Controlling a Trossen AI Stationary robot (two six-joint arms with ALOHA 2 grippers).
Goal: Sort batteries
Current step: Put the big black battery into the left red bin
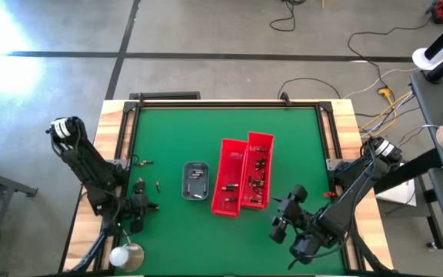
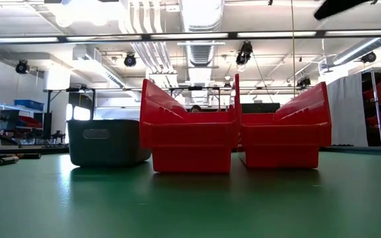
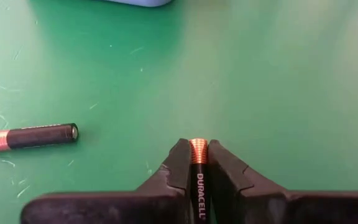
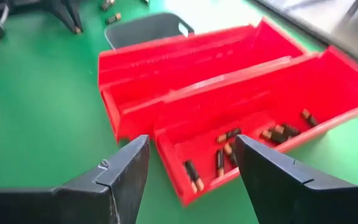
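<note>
— What does the left gripper (image 3: 198, 155) hold?
— It is closed on 1 battery (image 3: 198, 163), near the table's (image 1: 168, 131) left front corner. Another battery (image 3: 28, 137) lies beside it.
— And the right gripper (image 4: 191, 163)?
— Its fingers stand apart, empty, before the 2 red bins (image 4: 241, 87) holding batteries (image 4: 229, 146).

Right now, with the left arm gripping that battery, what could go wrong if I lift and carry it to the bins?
1. The left gripper pinches the battery lengthwise between its fingers, so it may pivot or slip when lifted.
2. A loose battery lies close by on the mat; a low sweep could knock it.
3. The right gripper hangs open near the red bins, so the arms could crowd there.
</note>
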